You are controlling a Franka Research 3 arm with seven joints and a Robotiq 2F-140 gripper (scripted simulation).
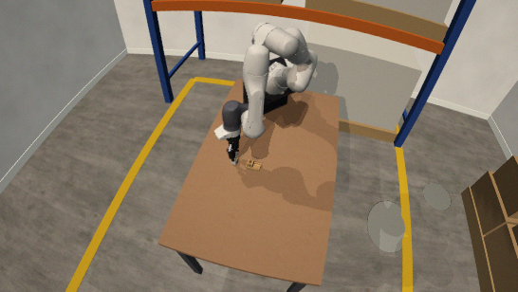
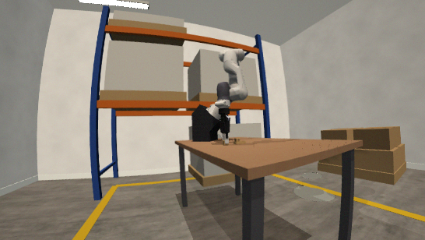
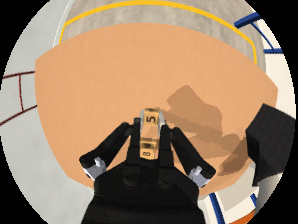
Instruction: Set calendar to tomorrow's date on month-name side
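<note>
A: Gripper [image 1: 234,159] [image 2: 226,139] [image 3: 151,115] state?
B: Closed on digit cube [image 1: 234,162] [image 2: 225,143] [image 3: 150,119]; cube sits betw. the fingertips. Best seen in wrist view.
A: Digits legible?
B: A "5" on one face, turned sideways in wrist view. An "8" lower down, nr the gripper body; can't tell if same cube or another piece.
A: Calendar tray posn?
B: Wooden calendar tray [image 1: 254,166] [image 2: 238,141] on the brown tabletop [image 1: 247,218] [image 2: 272,150] [image 3: 110,80], just beside the gripped cube, apart from it in top view. Gripped cube is outside the tray. Small blocky parts show at the tray; too small to ID, date N/R (not readable).
A: Cube ht?
B: Low, nr tabletop. Contact w/ wood: can't tell.
A: Arm config?
B: White arm [image 1: 256,81] [image 2: 235,75] reaches out from its mount, wrist bent over, gripper pointing down. Arm shadow falls across the wood, incl. around the tray.
A: Task status?
B: Incomplete: one cube in the grip, so the pair isn't side by side in the tray. Tray looks flat in ext. view, but v. small.
</note>
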